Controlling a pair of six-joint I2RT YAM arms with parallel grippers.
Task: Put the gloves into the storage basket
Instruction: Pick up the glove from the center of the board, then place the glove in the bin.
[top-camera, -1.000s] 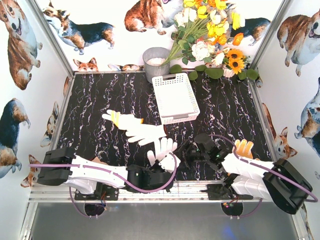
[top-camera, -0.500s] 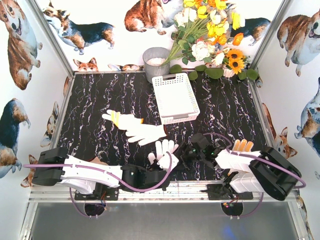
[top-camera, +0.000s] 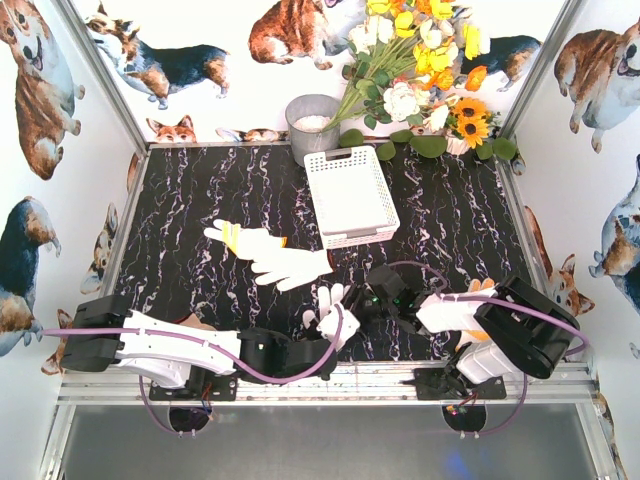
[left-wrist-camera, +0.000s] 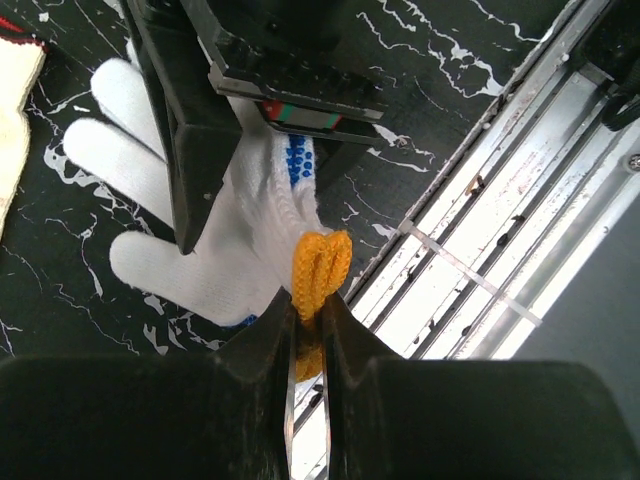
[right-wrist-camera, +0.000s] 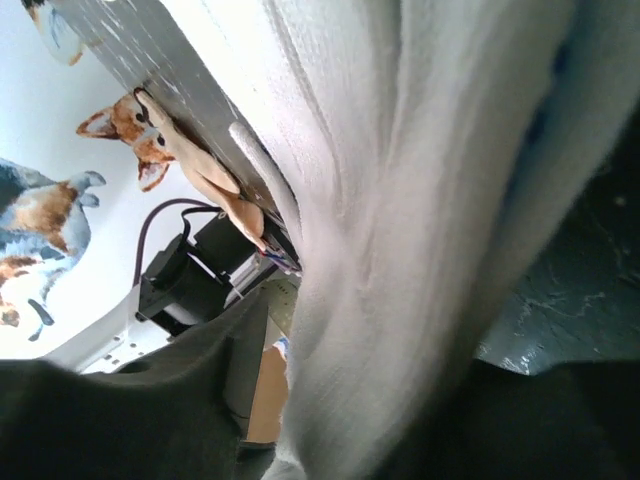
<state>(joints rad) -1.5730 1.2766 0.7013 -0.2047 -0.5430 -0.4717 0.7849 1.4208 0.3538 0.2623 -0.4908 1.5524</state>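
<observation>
A white glove with blue dots (left-wrist-camera: 200, 230) and an orange cuff (left-wrist-camera: 318, 265) lies near the table's front edge (top-camera: 330, 308). My left gripper (left-wrist-camera: 308, 305) is shut on that cuff, raised above the table at the front (top-camera: 312, 345). My right gripper (top-camera: 362, 303) reaches in from the right onto the same glove. White knit fabric (right-wrist-camera: 400, 200) fills the space between its jaws (right-wrist-camera: 400, 350), and a gap shows beside one finger. Two more gloves (top-camera: 268, 257) lie overlapped mid-table. Another glove with orange fingers (top-camera: 484, 290) peeks out behind the right arm. The white storage basket (top-camera: 350, 195) stands at the back.
A grey round bucket (top-camera: 312, 125) stands behind the basket's left corner, with a flower bouquet (top-camera: 420, 70) to its right. The metal rail (left-wrist-camera: 480, 230) runs along the front edge right beside the held cuff. Corgi-print walls enclose the table.
My right gripper has moved left onto the dotted glove and its jaws have narrowed. The glove's fingers are now partly covered. My left gripper kept hold of the cuff.
</observation>
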